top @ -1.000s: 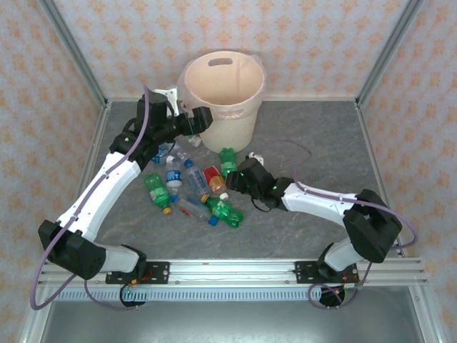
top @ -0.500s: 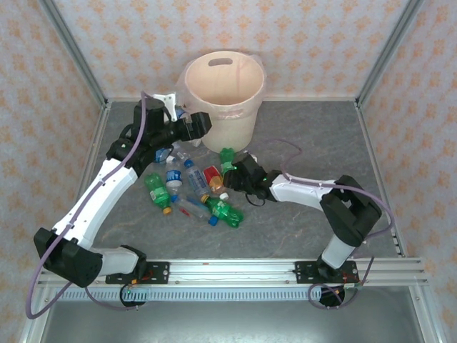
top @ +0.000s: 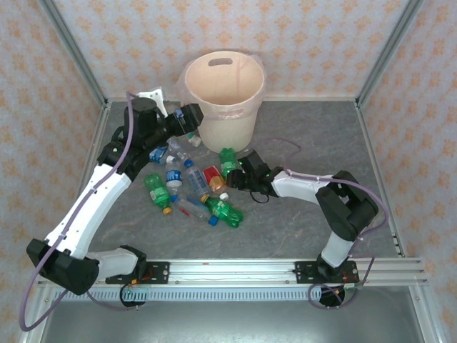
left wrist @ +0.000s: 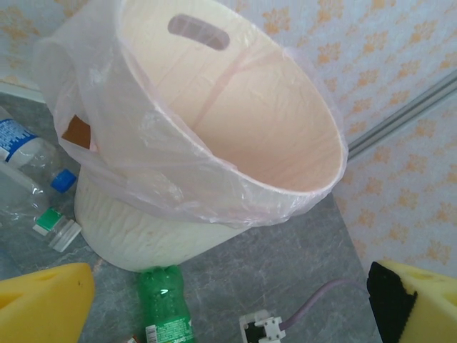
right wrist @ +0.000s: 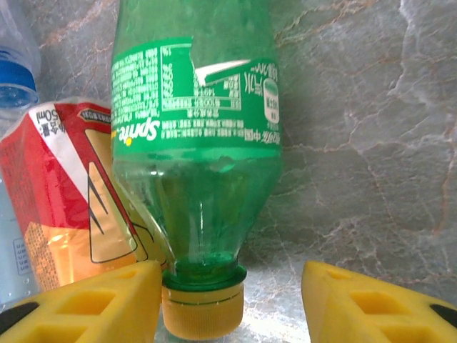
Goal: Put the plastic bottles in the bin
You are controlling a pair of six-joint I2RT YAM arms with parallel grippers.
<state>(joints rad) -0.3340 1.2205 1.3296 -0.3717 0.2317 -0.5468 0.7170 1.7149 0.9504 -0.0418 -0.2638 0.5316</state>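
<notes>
The bin [top: 223, 94], a big cream bucket with a clear liner, stands at the back of the table; its mouth [left wrist: 235, 107] looks bare inside. My left gripper [top: 186, 118] hangs open by its left wall, yellow fingertips [left wrist: 43, 304] wide apart with nothing between them. Several plastic bottles [top: 187, 184] lie in a heap in front of the bin. My right gripper [top: 237, 171] is open at a green Sprite bottle [right wrist: 196, 136] lying on the table. Its yellow cap [right wrist: 203, 311] sits between the pads, against the left pad [right wrist: 93, 307] and apart from the right one.
A red-labelled bottle [right wrist: 61, 193] presses against the green one's left side, with a blue-capped clear bottle [right wrist: 14, 78] beyond. Clear bottles [left wrist: 25, 153] lie left of the bin's foot. The right arm's purple cable [left wrist: 314, 304] crosses the floor. Wallpapered walls and metal posts [top: 382, 53] fence the table.
My left arm has drawn back to the left and its gripper has turned toward the bin's side. My right gripper has come down to the green bottle's cap.
</notes>
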